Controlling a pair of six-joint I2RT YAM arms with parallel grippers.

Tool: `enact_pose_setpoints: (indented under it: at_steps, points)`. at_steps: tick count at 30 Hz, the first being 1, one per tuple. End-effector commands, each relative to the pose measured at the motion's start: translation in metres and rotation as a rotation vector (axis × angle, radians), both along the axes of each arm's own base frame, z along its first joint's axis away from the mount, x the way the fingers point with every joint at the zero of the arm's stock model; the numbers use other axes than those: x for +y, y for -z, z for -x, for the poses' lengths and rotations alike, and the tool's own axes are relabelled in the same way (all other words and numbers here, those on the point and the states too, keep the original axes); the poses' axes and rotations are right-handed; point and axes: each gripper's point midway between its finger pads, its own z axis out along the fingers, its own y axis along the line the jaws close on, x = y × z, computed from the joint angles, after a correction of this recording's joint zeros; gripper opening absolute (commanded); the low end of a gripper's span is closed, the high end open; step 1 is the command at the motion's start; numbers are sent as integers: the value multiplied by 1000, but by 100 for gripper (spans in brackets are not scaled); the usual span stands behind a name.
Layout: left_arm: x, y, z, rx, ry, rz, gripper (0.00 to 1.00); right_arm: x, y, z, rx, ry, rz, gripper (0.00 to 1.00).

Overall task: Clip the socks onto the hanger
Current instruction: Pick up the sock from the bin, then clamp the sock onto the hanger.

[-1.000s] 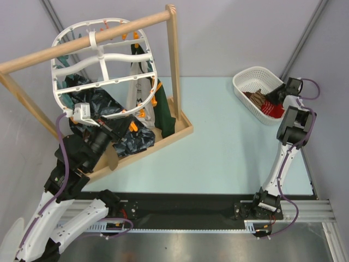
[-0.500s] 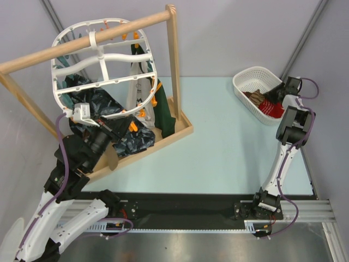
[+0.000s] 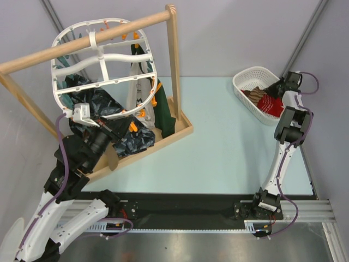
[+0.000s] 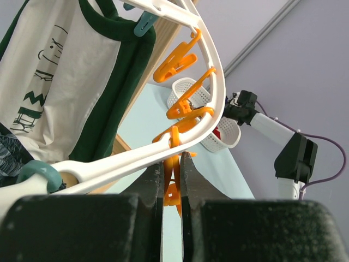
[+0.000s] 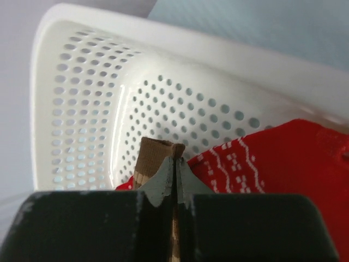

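From above, my left pincer [image 3: 117, 128] is at the near rim of the hanger [image 3: 103, 57]. The hanger hangs by its hook from the wooden pole [image 3: 87, 38] at the far left, its long axis running roughly along that pole and its broad face tipped up. My right pincer [image 3: 275, 90] is down in the white basket [image 3: 245, 79] at the far right, where the brown sock [image 3: 252, 94] and red sock [image 3: 270, 103] lie.

At my left wrist, the fingers are closed on an orange clip [image 4: 173, 191] under the hanger's rim. The hanger hangs free, so a tug could swing it or let the clip slip out.

At my right wrist, the fingers are pressed together on a thin edge of the brown sock. Its cuff points away from me toward the basket wall; the rest is hidden, so I cannot tell its long axis. The pinch is shallow and may slip on the lift, and the red sock, which touches it, could drag along.
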Motion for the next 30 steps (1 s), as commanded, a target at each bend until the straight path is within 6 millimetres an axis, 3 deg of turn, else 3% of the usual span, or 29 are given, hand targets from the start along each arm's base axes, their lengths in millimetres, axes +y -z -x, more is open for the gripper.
enact_pose_setpoints:
  at_steps: [1,2,3,5,6,7,8,9,10,12,13,15,16,18,19,22,23,25,26,30]
  points:
    - [-3,10,1,22,18,-13,0,10,-103,-1,-155,-36,97,0]
    - [-4,12,0,25,18,-12,0,14,-117,2,-169,-44,120,0]
    - [-4,14,0,28,17,-14,0,26,-151,9,-211,-64,152,0]
    - [-4,14,-1,27,17,-11,0,40,-177,21,-235,-110,211,0]
    - [-4,13,0,27,20,-6,0,58,-220,34,-302,-143,240,0]
    - [-6,12,0,24,26,-1,0,72,-222,44,-313,-201,262,0]
    - [-6,10,0,20,29,8,0,86,-237,55,-348,-244,276,0]
    - [-7,8,1,18,34,12,0,110,-276,75,-428,-291,302,0]
    - [-7,7,2,16,37,15,0,129,-278,89,-454,-362,316,0]
    - [-7,4,2,14,36,24,0,156,-301,113,-511,-430,351,0]
    - [-7,4,3,12,39,27,0,187,-329,140,-575,-501,367,0]
    - [-9,3,3,13,49,29,0,216,-340,168,-616,-584,388,0]
    - [-10,1,4,11,53,32,0,244,-359,195,-675,-661,383,0]
    - [-10,-1,5,6,58,36,0,284,-364,225,-713,-772,363,0]
    - [-10,-2,6,3,64,36,0,315,-371,251,-741,-853,337,0]
    - [-11,-7,8,-7,77,40,0,363,-357,289,-725,-1002,286,0]
    - [-11,-10,10,-15,80,41,0,391,-358,314,-747,-1082,263,0]
    - [-11,-12,11,-17,83,44,0,421,-343,338,-736,-1163,235,0]
    - [-11,-14,12,-22,86,47,0,449,-339,363,-740,-1248,212,0]
    - [-12,-17,14,-29,96,56,0,493,-331,402,-736,-1355,207,0]
